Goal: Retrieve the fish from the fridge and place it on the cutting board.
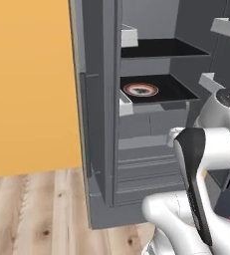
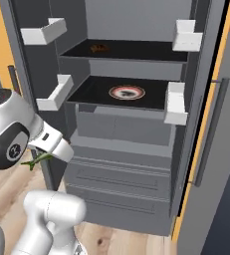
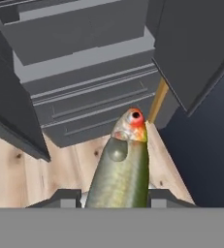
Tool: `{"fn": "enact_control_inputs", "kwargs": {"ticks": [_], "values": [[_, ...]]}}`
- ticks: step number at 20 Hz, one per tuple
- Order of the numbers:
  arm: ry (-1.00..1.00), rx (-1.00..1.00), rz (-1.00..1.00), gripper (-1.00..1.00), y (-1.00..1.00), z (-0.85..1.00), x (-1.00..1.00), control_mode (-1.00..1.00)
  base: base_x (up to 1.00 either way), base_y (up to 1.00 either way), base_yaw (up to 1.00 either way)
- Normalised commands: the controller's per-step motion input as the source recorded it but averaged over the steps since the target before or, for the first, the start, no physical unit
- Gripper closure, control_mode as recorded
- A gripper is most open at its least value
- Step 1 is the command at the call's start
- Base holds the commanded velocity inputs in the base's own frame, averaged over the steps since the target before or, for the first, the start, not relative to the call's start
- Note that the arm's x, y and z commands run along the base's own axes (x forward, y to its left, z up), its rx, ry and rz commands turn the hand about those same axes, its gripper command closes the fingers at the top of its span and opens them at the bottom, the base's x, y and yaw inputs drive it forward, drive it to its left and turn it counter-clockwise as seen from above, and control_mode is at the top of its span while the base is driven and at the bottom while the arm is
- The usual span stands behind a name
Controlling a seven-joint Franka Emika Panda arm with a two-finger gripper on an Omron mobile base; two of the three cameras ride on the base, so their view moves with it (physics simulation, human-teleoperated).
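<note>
Carrying the fish [image 3: 120,169] clear of the fridge [image 2: 121,144], pinched lengthwise in my gripper [image 3: 116,197].

Fish sits low in front of the fridge's bottom drawers, above the wood floor [image 1: 32,209]; retrieval looks done, the cutting-board leg remains. Behind it, the fridge's middle shelf holds a red-rimmed plate [image 2: 127,92], the upper shelf a small brown item [image 2: 99,48] I can't identify, and its doors stand open.
</note>
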Motion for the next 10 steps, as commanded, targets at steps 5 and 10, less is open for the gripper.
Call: {"fn": "enact_control_inputs", "kwargs": {"ticks": [5,10], "values": [[0.0,0.0,0.0,1.0,0.0,0.0,0.0,1.0,-0.2,0.36,0.25],[0.0,0.0,0.0,1.0,0.0,0.0,0.0,1.0,-0.23,0.09,0.42]]}}
